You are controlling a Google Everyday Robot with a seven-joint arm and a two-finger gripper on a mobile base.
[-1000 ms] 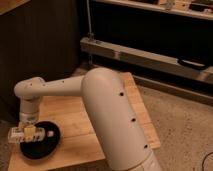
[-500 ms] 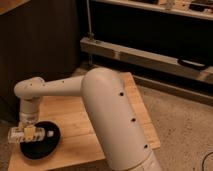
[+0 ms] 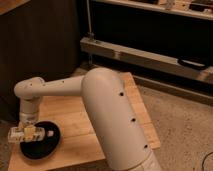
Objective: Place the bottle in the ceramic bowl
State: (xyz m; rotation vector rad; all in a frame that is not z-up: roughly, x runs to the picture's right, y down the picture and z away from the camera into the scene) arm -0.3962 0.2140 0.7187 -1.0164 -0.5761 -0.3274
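The ceramic bowl [image 3: 42,145] is a shallow glossy black dish at the front left of the wooden table [image 3: 80,120]. My gripper [image 3: 29,134] hangs over the bowl's left rim at the end of the white arm [image 3: 105,100]. It is letting go of the bottle [image 3: 35,133], a small whitish bottle lying on its side with its narrow cap pointing right over the bowl. The bottle sits in the bowl.
The light wooden table stands on a speckled floor [image 3: 180,130]. A dark wall is at the left and back. A metal shelf rail [image 3: 150,57] runs behind the table, with a dark handle-like object [image 3: 192,64] at the right.
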